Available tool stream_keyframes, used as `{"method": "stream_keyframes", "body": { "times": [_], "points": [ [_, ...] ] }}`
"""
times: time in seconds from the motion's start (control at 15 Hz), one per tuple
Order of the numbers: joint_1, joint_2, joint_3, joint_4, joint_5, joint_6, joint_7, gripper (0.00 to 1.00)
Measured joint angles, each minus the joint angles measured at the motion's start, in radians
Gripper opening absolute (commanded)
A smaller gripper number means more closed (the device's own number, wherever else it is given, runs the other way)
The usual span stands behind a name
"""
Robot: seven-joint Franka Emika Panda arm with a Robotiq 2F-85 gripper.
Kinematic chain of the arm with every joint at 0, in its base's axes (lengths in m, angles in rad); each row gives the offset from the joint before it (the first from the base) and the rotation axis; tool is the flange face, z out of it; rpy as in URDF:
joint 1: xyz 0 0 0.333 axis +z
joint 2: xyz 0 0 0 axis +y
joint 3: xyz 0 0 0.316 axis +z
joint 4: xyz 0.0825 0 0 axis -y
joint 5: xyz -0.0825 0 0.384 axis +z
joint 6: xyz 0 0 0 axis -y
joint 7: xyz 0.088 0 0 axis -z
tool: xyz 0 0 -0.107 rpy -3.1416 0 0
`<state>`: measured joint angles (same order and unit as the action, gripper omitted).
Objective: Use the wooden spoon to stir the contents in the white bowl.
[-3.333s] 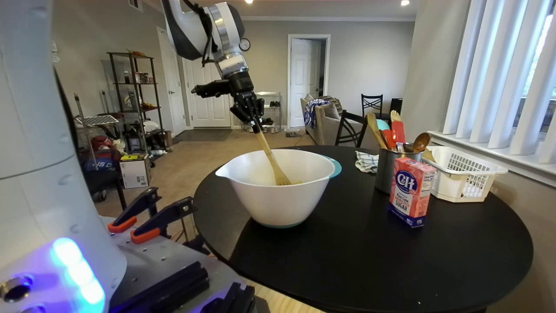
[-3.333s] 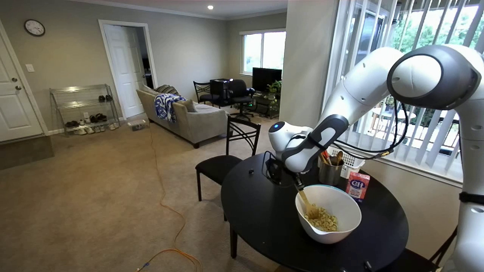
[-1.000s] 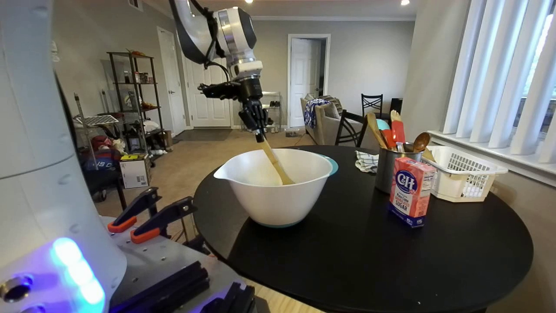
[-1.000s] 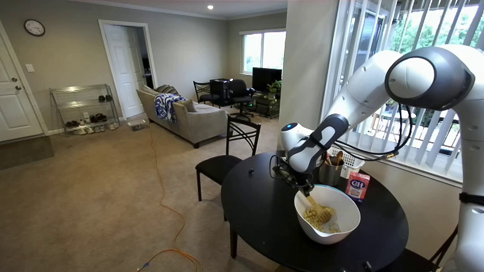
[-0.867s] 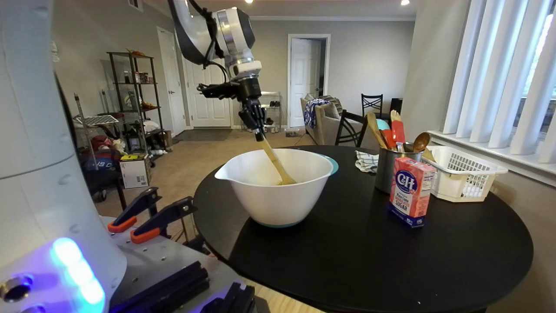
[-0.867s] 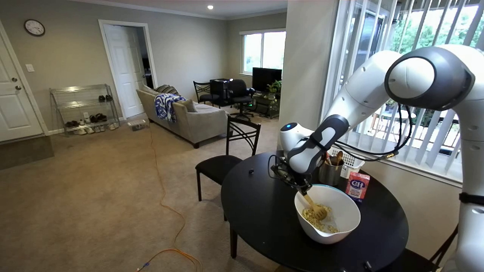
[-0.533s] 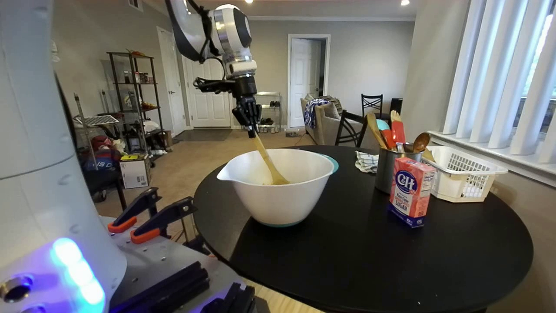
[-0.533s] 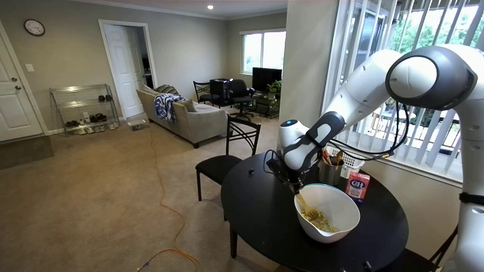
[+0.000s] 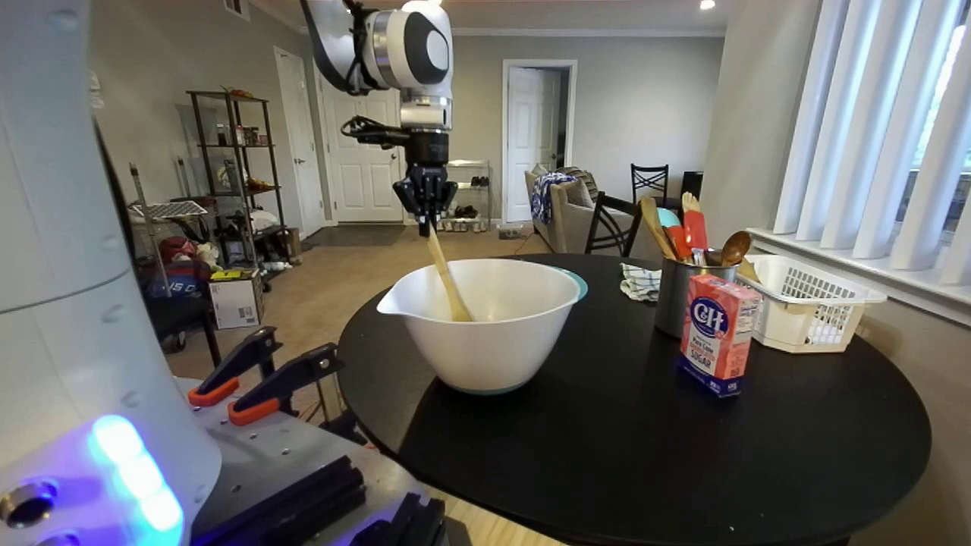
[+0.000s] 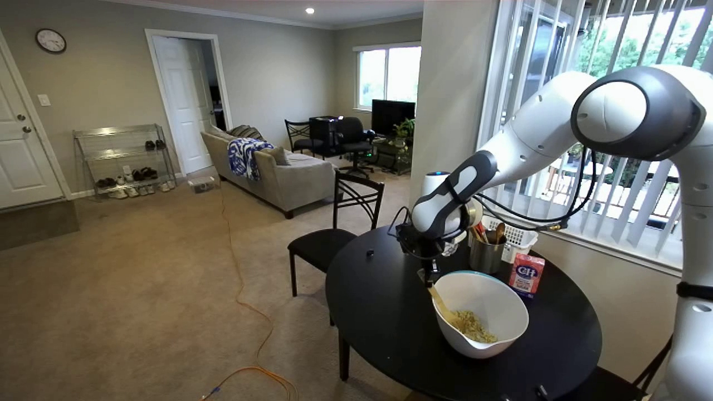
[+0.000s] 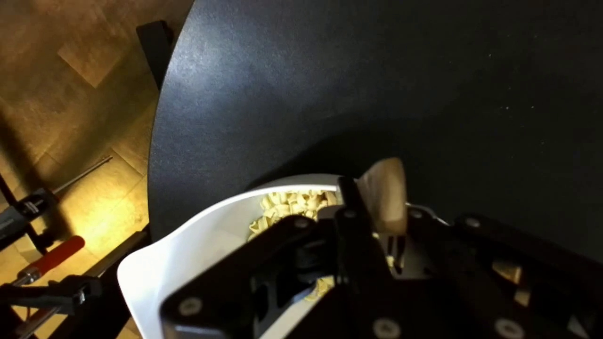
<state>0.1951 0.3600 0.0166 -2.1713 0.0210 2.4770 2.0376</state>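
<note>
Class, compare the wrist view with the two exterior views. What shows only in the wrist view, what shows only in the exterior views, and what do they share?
Wrist view only: a red handle and, clearly, a seamed floor.

Exterior views only, in both: the sugar carton, metal utensil holder, white basket and sofa.

Shared: the black table, the white bowl, partly covered in the wrist view, and the gripper closed on the wooden spoon.

The wooden spoon (image 9: 448,279) was pale tan, the mixing bowl (image 9: 489,353) white, the table (image 9: 607,447) black, the sugar carton (image 9: 717,335) pink, white and blue, the throw (image 10: 244,158) patterned blue-and-white.
</note>
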Motion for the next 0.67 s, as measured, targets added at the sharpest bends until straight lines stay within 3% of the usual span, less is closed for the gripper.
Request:
{"method": "stream_keyframes", "body": {
  "times": [0.67],
  "points": [
    [-0.027, -0.021, -0.017, -0.03, 0.134, 0.001, 0.034, 0.05]
  ]
}}
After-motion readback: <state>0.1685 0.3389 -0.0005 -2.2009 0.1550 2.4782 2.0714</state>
